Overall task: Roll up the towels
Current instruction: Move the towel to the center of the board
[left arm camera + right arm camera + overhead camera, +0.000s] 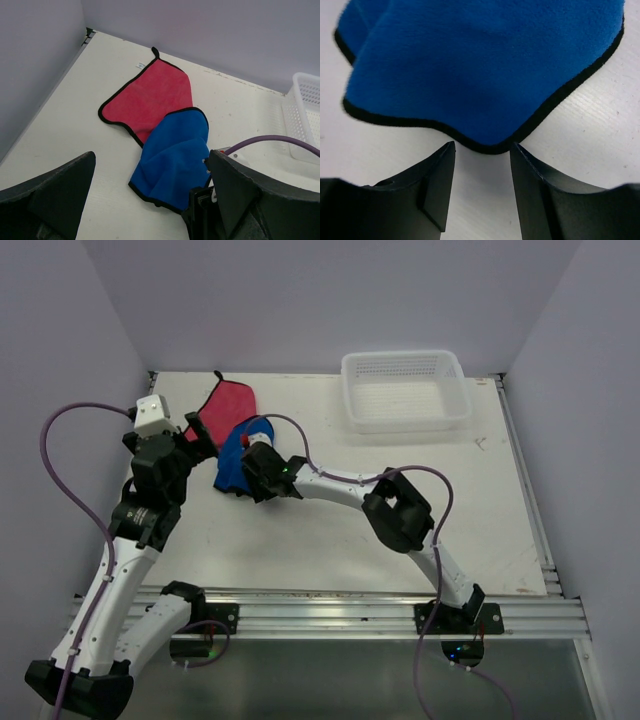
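The basket (400, 358), white and meshed, was seen at the far side of the table (330, 540), and every place here is given from it. Both towels were found well to the left of the basket. The pink-red towel (228, 405) was spread almost flat, about level with the basket's near rim. The blue towel (232, 465) was laid loosely bunched, nearer the arms than the basket, with its far corner overlapping the pink-red towel's edge. Neither towel was rolled.

The right gripper (250, 475) was brought to the side of the blue towel facing the basket. In the right wrist view its fingers (440, 175) were held apart, and the towel's black-edged border (485, 147) was seen just ahead of the gap, not pinched.

The left gripper (200, 435) was held farthest from the basket, beyond both towels. In the left wrist view its fingers (65, 185) were spread wide, with nothing held between them, and both towels were seen on the table past them.
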### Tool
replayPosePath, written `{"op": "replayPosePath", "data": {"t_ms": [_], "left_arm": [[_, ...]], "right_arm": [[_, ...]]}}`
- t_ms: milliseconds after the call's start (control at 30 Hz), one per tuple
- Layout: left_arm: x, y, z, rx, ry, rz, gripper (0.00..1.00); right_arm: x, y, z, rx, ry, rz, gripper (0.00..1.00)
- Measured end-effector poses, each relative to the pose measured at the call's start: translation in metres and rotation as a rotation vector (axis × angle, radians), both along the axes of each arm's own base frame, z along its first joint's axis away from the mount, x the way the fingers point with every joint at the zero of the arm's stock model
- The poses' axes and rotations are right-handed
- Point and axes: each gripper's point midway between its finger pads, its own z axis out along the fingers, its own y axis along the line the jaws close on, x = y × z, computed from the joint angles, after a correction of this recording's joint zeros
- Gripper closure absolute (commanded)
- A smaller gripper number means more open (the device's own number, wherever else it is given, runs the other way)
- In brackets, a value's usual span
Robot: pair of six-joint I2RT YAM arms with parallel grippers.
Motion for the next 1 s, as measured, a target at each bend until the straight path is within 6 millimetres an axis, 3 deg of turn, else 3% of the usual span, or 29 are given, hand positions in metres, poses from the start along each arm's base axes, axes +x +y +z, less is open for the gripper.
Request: {"op": "replayPosePath", "data": {"t_ms": [100,333,567,767,900,1000], "left_arm": [[0.0,0.0,0.001,-0.001,-0.002,0.0,0.0],[-0.001,0.0,0.001,-0.001,-0.002,-0.001,0.0],[0.0,-0.001,0.001,-0.002,-0.002,-0.005,0.0],[0.0,-0.001,0.0,-0.003,-0.001,-0.007,0.0],[0.0,-0.001,0.0,-0.002,-0.001,-0.005,0.0],[0.0,-0.001,0.0,-0.001,0.002,-0.004,0.01]], "right_arm": [[0.006,-0.002,-0.016,-0.047,-0.002,-0.012,0.51],[0.016,-0.003,-0.016,-0.072,-0.044,-0.036,0.57],[0.018,-0.005,-0.016,-0.075,-0.055,-0.049,0.83],[0.014,-0.011,-0.015,-0.082,-0.051,-0.048,0.99],[0.001,-0.035,0.001,-0.127,-0.037,-0.041,1.0],[-0.007,-0.051,0.041,-0.096,-0.062,-0.041,1.0]]}}
